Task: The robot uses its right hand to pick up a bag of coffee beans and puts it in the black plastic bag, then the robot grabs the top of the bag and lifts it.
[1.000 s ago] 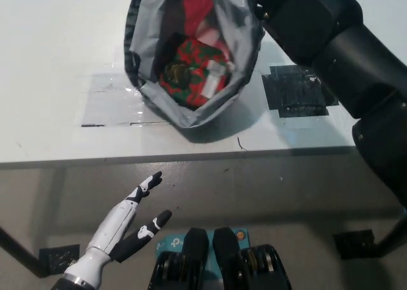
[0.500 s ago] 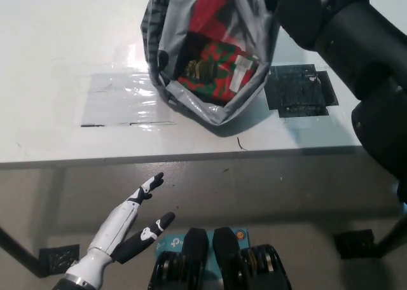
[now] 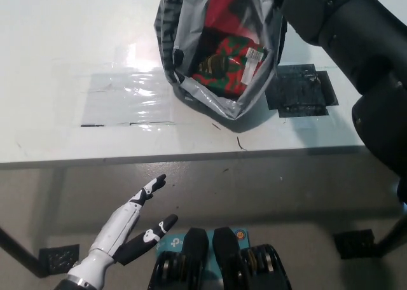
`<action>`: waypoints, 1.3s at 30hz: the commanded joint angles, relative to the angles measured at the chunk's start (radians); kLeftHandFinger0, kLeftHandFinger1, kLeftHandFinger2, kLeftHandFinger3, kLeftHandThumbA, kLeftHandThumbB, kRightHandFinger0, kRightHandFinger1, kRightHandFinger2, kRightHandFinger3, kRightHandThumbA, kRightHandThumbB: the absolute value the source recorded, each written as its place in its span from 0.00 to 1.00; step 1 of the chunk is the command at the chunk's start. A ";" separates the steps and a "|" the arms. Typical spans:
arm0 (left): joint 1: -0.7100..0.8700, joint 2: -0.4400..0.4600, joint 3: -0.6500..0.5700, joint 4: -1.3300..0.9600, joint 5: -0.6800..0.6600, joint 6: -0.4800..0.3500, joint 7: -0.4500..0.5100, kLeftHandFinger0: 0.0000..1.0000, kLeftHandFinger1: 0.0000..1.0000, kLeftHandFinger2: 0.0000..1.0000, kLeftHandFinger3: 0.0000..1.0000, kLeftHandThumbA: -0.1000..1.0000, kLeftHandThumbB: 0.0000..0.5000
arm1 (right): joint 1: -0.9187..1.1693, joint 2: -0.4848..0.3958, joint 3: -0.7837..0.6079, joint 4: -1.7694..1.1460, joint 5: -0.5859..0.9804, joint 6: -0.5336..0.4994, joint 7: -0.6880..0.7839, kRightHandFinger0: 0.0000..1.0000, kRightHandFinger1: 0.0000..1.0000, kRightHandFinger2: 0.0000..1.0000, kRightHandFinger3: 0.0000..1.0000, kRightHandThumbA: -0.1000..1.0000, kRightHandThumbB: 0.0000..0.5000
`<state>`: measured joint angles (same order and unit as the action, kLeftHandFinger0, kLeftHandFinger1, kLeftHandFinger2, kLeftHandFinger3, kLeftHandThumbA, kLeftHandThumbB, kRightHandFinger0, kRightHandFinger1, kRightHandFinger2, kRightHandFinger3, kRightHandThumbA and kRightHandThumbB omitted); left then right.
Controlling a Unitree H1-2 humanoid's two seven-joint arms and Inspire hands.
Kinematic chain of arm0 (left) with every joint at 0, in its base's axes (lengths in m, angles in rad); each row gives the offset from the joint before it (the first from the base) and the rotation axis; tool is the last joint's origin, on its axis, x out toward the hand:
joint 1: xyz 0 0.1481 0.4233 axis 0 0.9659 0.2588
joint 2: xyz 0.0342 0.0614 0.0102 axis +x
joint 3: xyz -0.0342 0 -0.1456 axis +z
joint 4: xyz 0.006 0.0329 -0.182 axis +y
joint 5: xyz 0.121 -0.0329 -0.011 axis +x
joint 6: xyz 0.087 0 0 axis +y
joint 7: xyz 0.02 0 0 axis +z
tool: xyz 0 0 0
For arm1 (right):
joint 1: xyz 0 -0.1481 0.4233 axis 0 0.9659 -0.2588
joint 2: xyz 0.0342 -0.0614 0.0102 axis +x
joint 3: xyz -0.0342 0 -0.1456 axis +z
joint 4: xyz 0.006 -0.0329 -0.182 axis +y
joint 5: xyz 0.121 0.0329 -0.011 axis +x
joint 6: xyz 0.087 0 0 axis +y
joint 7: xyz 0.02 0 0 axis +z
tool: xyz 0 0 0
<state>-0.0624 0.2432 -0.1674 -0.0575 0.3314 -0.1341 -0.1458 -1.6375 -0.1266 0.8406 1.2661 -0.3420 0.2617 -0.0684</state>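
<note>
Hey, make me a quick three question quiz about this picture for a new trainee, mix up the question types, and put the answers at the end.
1. True or false: the coffee bean bag lies inside the plastic bag.
2. Which hand hangs below the table edge, holding nothing?
A. white left hand
B. black right hand
3. Fill in: the black tape patch lies on the plastic bag's ____ side in the picture.

Key: 1 true. 2 A. 3 right. The right arm reaches toward the bag's top; its hand is out of view.
</note>
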 commanded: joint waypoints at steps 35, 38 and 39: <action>-0.111 0.022 -0.059 -0.027 0.064 -0.017 -0.039 1.00 1.00 1.00 1.00 0.94 0.21 | -0.579 -0.102 -0.147 0.003 -0.093 -0.318 -0.283 0.00 0.00 0.09 0.06 0.00 0.42; -0.091 0.021 -0.063 -0.038 0.064 -0.011 -0.038 0.97 1.00 1.00 1.00 0.89 0.20 | -0.484 -0.082 -0.174 -0.024 -0.080 -0.298 -0.269 0.01 0.09 0.24 0.26 0.00 0.33; -0.089 0.022 -0.064 -0.039 0.067 -0.011 -0.037 0.98 1.00 1.00 1.00 0.88 0.20 | -0.466 -0.079 -0.175 -0.027 -0.085 -0.295 -0.275 0.00 0.02 0.19 0.19 0.00 0.31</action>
<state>-0.1561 0.2433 -0.1865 -0.0327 0.3440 -0.1337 -0.1459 -1.6376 -0.1305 0.7979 1.3650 -0.3970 0.1329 -0.0896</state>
